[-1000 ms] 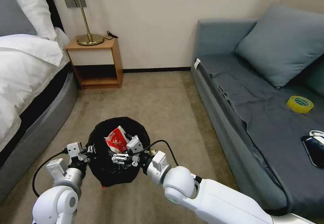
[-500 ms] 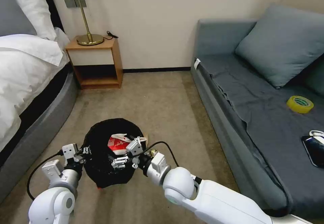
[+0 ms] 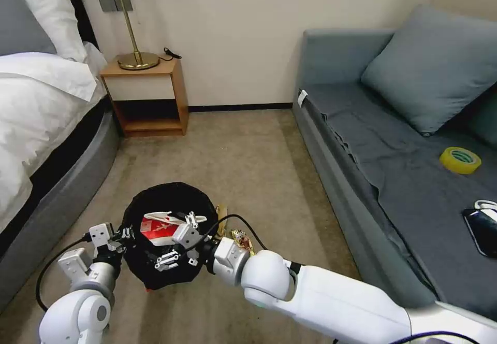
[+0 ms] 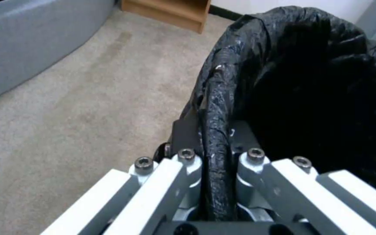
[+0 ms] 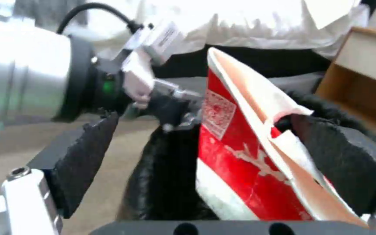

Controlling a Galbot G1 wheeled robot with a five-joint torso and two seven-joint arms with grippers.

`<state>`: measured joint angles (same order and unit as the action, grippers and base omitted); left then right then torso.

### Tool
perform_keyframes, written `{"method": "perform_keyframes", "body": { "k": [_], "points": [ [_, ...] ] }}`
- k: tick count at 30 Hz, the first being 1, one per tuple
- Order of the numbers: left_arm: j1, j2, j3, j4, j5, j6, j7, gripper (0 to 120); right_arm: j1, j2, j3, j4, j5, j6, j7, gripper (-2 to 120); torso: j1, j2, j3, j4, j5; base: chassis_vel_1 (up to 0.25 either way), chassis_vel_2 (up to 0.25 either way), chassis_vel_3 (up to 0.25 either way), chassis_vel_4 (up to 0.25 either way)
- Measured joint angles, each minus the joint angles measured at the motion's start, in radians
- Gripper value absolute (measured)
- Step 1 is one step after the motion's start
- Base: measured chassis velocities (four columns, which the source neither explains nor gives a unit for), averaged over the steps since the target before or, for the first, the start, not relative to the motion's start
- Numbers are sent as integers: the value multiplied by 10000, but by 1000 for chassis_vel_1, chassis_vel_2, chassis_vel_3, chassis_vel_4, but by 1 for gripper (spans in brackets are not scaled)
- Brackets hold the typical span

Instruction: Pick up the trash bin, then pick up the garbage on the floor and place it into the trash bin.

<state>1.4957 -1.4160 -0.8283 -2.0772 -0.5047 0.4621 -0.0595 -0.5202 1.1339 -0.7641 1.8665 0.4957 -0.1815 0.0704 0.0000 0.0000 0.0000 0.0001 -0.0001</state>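
Pinching the rim of the small round trash bin lined with crinkly black plastic (image 4: 310, 81), the left gripper (image 4: 216, 153) is keeping its fingers clamped together on the bag-wrapped edge, on the bin's left side in the head view (image 3: 168, 230). Spreading its black padded fingers (image 5: 83, 156) apart, the right gripper (image 3: 178, 243) is hovering over the bin's mouth, with the red-and-white wrapper (image 5: 258, 153) standing between the pads, leaning against the far one and well clear of the near one. In the head view that wrapper (image 3: 158, 225) is still up at the gripper's fingers, over the black liner. A narrow multicoloured snack wrapper (image 3: 241, 240) is lying on the beige carpet (image 3: 248, 162) right beside the bin, partly covered by the right arm and its black cable. A white-sheeted bed with a grey frame (image 3: 46, 126) is bordering the left side, a wooden nightstand carrying a brass lamp (image 3: 147, 95) is standing against the wall, and a grey sofa (image 3: 393, 168) is running along the right, with a yellow tape roll (image 3: 460, 160) and a black phone (image 3: 481, 230) on its seat.
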Motion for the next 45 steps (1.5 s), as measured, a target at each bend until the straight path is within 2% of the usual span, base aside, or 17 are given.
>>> {"method": "perform_keyframes", "body": {
  "k": [11, 13, 16, 18, 23, 25, 26, 31, 36, 45],
  "points": [
    [-58, 35, -96, 94, -122, -29, 26, 5, 13, -261, 249, 213, 858, -673, 70, 100, 0, -1, 1, -2, -2, 0, 0, 0, 0],
    [-91, 38, -94, 126, -141, -31, 37, 5, 12, -145, 249, 366, 1284, -949, 428, 100, 0, 0, 0, -1, 5, 0, 0, 0, 0],
    [-136, 40, -95, 175, -148, -40, 40, 5, 32, -196, 245, 294, 1272, -931, 202, 100, 0, 0, 1, 0, -3, 0, 0, 0, 0],
    [-157, 56, -105, 200, -166, -40, 40, 5, 39, -104, 103, 558, 1910, -1108, 435, 100, 0, 1, 0, -2, 3, 0, 0, 0, 0],
    [-169, 67, -143, 243, -201, -62, 46, 5, -8, -102, 142, 326, 1560, -1266, 357, 100, 0, 1, 1, 0, -3, 0, 0, 0, 0],
    [-164, 105, -204, 275, -232, -90, 81, 5, 46, -64, 168, 647, 2213, -1595, 653, 100, 0, 2, 0, -1, 4, 0, 0, 0, 0],
    [-180, 112, -231, 333, -236, -136, 105, 5, 54, -141, 211, 396, 1880, -1521, 676, 100, 0, 0, 1, 1, -2, 0, 0, 0, 0],
    [-188, 128, -247, 336, -252, -153, 125, 5, -130, -173, 331, 665, 1986, -1529, 800, 100, 0, 1, 0, -2, 2, 0, 0, 0, 0],
    [-229, 175, -285, 397, -247, -186, 134, 5, -496, -139, 809, 638, 1450, -1322, 932, 100, 0, 1, 0, -1, 1, 0, 0, 0, 0],
    [-400, 382, -518, 542, 208, -416, 131, 5, -1380, -634, 2480, 258, 442, -1332, 1339, 100, 0, 1, 0, -1, 2, 0, 0, 0, 0]
  ]
}}
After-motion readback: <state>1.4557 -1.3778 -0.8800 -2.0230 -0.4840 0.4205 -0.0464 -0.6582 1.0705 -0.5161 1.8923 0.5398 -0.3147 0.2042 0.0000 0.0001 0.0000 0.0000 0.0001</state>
